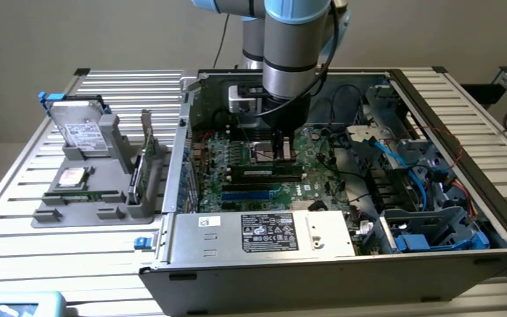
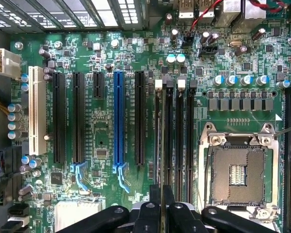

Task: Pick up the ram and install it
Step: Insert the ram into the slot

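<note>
The ram [image 1: 267, 173] is a long dark stick with a white label, standing on edge across the motherboard [image 1: 315, 188] inside the open computer case. My gripper [image 1: 280, 157] comes straight down onto its middle. In the wrist view the two black fingers [image 2: 153, 213] are pressed close together on the ram [image 2: 160, 160], which is seen edge-on as a thin line. It runs along the outermost memory slot, whose white clip [image 2: 158, 83] sits at the far end. I cannot tell whether the stick is seated in the slot or just above it.
Beside that slot lie more black memory slots [image 2: 184, 141], the bare CPU socket [image 2: 237, 172] and a blue card slot [image 2: 118, 119]. The power supply [image 1: 263, 232] and drive cage with cables [image 1: 430, 231] crowd the case. At the exterior view's left, a grey holder [image 1: 95, 198] carries a hard drive [image 1: 82, 129] and an expansion card [image 1: 148, 152].
</note>
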Action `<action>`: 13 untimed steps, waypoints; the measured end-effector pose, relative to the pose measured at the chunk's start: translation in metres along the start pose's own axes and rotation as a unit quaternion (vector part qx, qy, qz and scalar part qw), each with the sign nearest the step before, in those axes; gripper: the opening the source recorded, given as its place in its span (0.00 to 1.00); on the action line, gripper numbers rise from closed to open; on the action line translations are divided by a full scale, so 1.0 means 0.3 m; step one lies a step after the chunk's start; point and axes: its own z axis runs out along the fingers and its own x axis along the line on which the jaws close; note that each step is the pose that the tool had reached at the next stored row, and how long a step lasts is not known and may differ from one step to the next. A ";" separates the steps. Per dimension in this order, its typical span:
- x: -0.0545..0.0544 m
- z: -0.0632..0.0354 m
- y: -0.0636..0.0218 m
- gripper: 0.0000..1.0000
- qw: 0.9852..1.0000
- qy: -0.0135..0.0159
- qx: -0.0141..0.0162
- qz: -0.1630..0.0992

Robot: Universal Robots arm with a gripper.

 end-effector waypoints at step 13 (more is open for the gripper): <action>0.000 0.001 0.003 0.14 1.000 0.000 0.000 -0.003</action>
